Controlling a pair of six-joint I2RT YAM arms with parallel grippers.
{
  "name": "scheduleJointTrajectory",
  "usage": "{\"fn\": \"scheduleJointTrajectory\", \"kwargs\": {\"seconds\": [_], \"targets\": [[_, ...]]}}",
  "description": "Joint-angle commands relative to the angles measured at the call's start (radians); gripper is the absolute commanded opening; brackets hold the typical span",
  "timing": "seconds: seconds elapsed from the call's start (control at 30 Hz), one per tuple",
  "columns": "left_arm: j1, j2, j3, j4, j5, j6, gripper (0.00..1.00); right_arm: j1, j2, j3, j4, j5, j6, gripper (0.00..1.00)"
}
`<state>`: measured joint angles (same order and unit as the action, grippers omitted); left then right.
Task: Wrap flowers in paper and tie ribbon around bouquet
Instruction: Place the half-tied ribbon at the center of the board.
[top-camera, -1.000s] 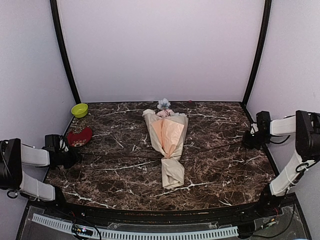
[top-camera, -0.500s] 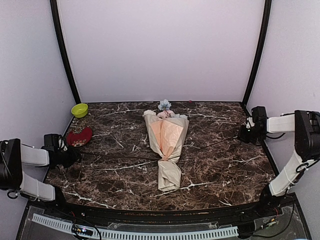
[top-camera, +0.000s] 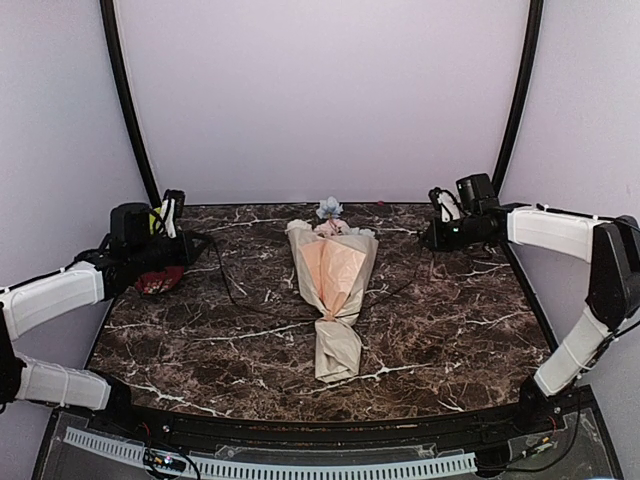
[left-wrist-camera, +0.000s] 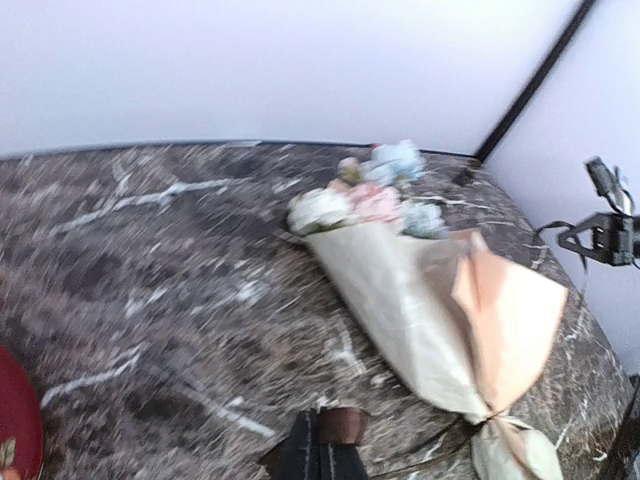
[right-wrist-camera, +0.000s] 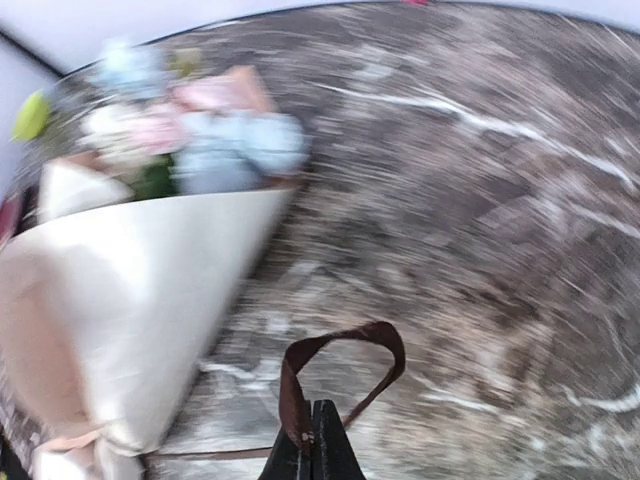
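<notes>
Step in hand: tying. The wrap looks done. The bouquet (top-camera: 333, 280) lies in the middle of the marble table (top-camera: 450, 340), with the flowers (top-camera: 327, 212) poking out at its far, wide end and its pinched neck toward the near end. The paper (top-camera: 340, 265) is closed round the stems, beige outside with a peach panel showing.

The ribbon (left-wrist-camera: 343, 425) runs under or round the bouquet's neck, one slack strand trailing off to each side.

The left gripper (top-camera: 186, 244) is out left of the bouquet, level with the flower heads. It is clenched on the left ribbon end, and a brown stub sits at its fingertips in the left wrist view. The right gripper (top-camera: 428, 238) is out right of the bouquet at about the same level. It is clamped on the right end, with a small loop of ribbon standing above its tips in the right wrist view.

Both wrist views are motion-blurred, so I can't tell whether a first knot is already cinched at the neck or the ribbon is only crossed there.

Next move, my read: bring the two ends in toward the bouquet's neck, cross them over it, pass one under the other and pull outward. It needs even tension both sides so the light bouquet doesn't slide or roll. One side will have to let go and regrasp for the pass-through.
</notes>
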<state>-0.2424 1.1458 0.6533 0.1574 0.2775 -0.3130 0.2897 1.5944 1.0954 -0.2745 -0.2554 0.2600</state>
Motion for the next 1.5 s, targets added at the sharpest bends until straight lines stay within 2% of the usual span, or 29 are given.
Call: {"fn": "scheduleJointTrajectory", "kwargs": {"seconds": [0.0, 0.13, 0.3, 0.37, 0.4, 0.43, 0.47, 0.5, 0.53, 0.57, 0.6, 0.67, 0.7, 0.8, 0.9, 1.03, 1.17, 1.3, 1.47], "targets": [[-0.174, 0.014, 0.145, -0.042, 0.007, 0.187, 0.00, 0.096, -0.085, 0.086, -0.049, -0.183, -0.094, 0.00], [-0.315, 0.041, 0.252, -0.029, 0.051, 0.269, 0.00, 0.165, -0.166, 0.093, -0.090, -0.301, -0.119, 0.00], [-0.438, 0.061, 0.339, -0.023, 0.117, 0.362, 0.00, 0.212, -0.276, 0.033, -0.146, -0.416, -0.081, 0.00], [-0.462, 0.071, 0.369, -0.033, 0.133, 0.376, 0.00, 0.211, -0.296, 0.017, -0.203, -0.323, -0.007, 0.00], [-0.470, 0.075, 0.380, -0.037, 0.139, 0.379, 0.00, 0.207, -0.298, 0.019, -0.260, -0.200, 0.058, 0.03], [-0.480, 0.078, 0.392, -0.041, 0.142, 0.384, 0.00, 0.186, -0.293, 0.037, -0.355, -0.062, 0.123, 0.18], [-0.489, 0.079, 0.403, -0.046, 0.143, 0.389, 0.00, 0.144, -0.287, 0.049, -0.453, 0.056, 0.169, 0.42], [-0.500, 0.080, 0.414, -0.051, 0.144, 0.395, 0.00, 0.095, -0.308, 0.050, -0.499, 0.134, 0.194, 0.60], [-0.511, 0.081, 0.425, -0.052, 0.147, 0.398, 0.00, 0.042, -0.360, 0.036, -0.493, 0.220, 0.215, 0.75], [-0.522, 0.082, 0.433, -0.050, 0.150, 0.405, 0.00, -0.005, -0.454, -0.004, -0.459, 0.298, 0.246, 0.95], [-0.534, 0.086, 0.443, -0.047, 0.152, 0.409, 0.00, -0.046, -0.532, -0.044, -0.405, 0.356, 0.276, 0.99], [-0.558, 0.104, 0.473, -0.059, 0.149, 0.419, 0.00, -0.057, -0.641, -0.095, -0.277, 0.412, 0.295, 0.99], [-0.570, 0.115, 0.496, -0.070, 0.147, 0.429, 0.00, -0.055, -0.662, -0.110, -0.209, 0.365, 0.289, 0.99], [-0.597, 0.135, 0.520, -0.082, 0.140, 0.445, 0.00, -0.014, -0.618, -0.147, 0.044, 0.035, 0.247, 0.99], [-0.611, 0.134, 0.528, -0.079, 0.131, 0.446, 0.00, 0.145, -0.487, -0.112, 0.227, -0.239, 0.159, 0.95], [-0.628, 0.127, 0.535, -0.084, 0.121, 0.449, 0.00, 0.377, -0.297, -0.014, 0.297, -0.470, -0.049, 0.85], [-0.632, 0.107, 0.527, -0.084, 0.088, 0.450, 0.00, 0.497, -0.110, 0.104, 0.279, -0.483, -0.136, 0.77], [-0.633, 0.090, 0.517, -0.082, 0.013, 0.437, 0.00, 0.591, 0.057, 0.183, 0.266, -0.486, -0.199, 0.73], [-0.633, 0.076, 0.508, -0.073, -0.040, 0.426, 0.00, 0.623, 0.155, 0.161, 0.360, -0.540, -0.172, 0.68]]}}
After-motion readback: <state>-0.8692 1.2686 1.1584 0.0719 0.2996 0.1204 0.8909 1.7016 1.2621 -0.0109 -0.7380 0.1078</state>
